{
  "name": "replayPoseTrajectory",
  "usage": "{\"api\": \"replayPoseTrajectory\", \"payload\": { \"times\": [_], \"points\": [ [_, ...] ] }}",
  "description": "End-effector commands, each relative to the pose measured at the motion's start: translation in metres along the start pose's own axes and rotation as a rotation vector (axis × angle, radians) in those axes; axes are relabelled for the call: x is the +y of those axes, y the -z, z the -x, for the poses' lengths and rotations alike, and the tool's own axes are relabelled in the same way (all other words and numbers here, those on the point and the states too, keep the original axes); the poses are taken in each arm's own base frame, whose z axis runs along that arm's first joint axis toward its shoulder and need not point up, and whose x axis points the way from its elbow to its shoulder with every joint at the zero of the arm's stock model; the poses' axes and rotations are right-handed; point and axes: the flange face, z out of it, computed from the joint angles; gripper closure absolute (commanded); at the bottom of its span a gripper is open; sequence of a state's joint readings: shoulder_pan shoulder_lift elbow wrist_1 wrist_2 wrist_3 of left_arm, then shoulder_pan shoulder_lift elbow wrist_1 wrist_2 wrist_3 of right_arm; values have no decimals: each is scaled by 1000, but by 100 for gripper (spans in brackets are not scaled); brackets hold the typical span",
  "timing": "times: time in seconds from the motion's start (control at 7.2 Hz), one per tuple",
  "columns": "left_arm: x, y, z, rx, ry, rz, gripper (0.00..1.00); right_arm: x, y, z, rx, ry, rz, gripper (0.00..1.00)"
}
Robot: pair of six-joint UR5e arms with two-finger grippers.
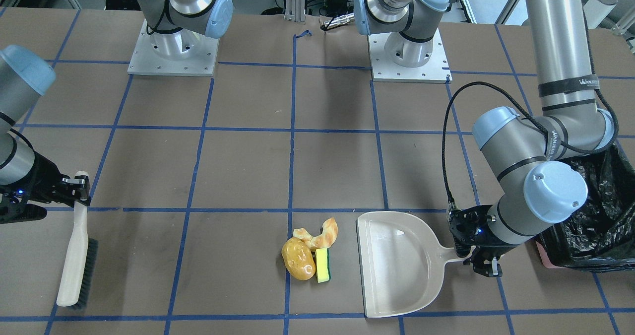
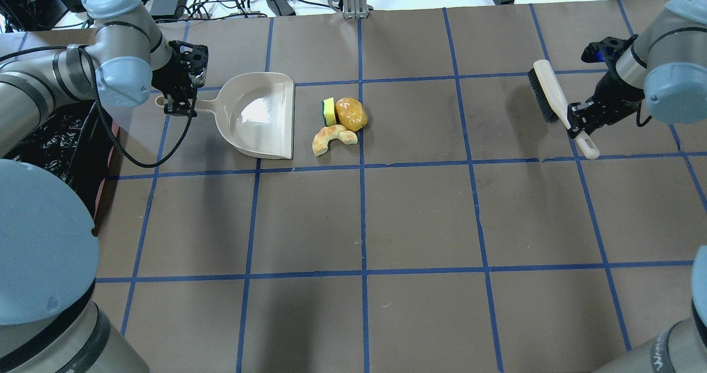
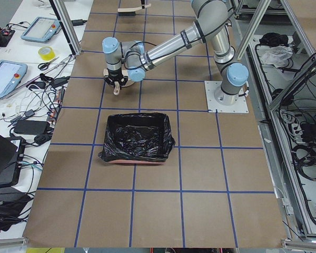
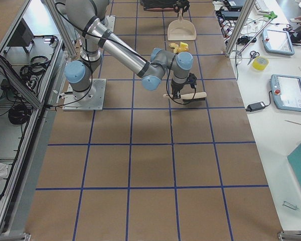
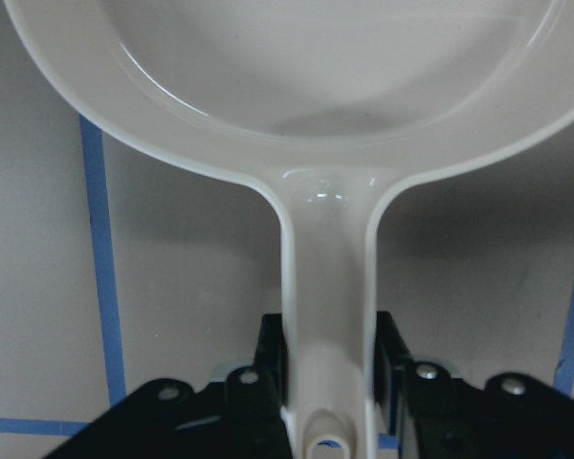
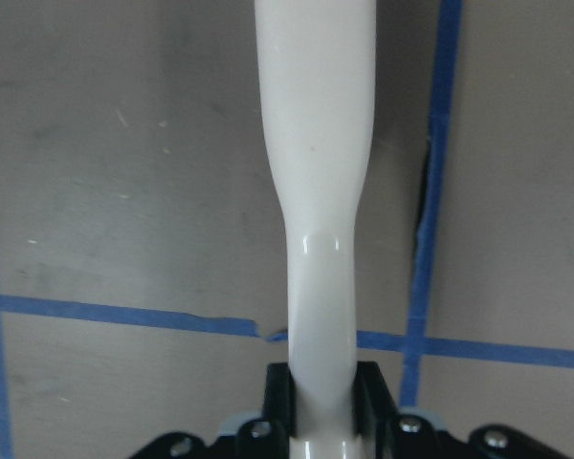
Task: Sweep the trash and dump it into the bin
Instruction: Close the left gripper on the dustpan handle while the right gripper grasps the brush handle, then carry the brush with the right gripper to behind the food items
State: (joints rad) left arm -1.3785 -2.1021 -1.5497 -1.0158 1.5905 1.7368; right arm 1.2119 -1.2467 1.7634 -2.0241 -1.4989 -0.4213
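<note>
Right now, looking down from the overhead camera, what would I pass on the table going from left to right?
bin → dustpan → sponge → potato → brush

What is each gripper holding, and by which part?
Left gripper: the dustpan, clamped near the end of its handle. Right gripper: the brush, clamped near the end of its handle.
</note>
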Motion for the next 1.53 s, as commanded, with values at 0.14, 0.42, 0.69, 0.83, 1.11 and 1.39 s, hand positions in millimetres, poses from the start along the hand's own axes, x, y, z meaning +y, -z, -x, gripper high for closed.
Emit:
{"api": "replayPoseTrajectory", "payload": {
  "times": [0.14, 0.42, 0.69, 0.83, 1.11, 1.39],
  "points": [
    [-1, -8, 0, 14, -5, -1, 100, -10, 6, 151, -1, -126, 3, 100],
    [-2, -10, 0, 18, -19, 3, 100, -15, 10, 226, -39, -169, -15, 100],
    [-2, -10, 0, 18, -19, 5, 100, -15, -9, 280, -32, -112, 7, 100],
    [-2, -9, 1, 18, -18, 6, 100, -12, -12, 307, -19, -83, 6, 100],
    [-1, -7, 0, 19, -18, 22, 100, -5, -28, 337, -17, -83, 29, 100],
    [-3, -6, -2, 25, -21, 27, 100, 1, -35, 359, -22, -83, 41, 100]
  ]
}}
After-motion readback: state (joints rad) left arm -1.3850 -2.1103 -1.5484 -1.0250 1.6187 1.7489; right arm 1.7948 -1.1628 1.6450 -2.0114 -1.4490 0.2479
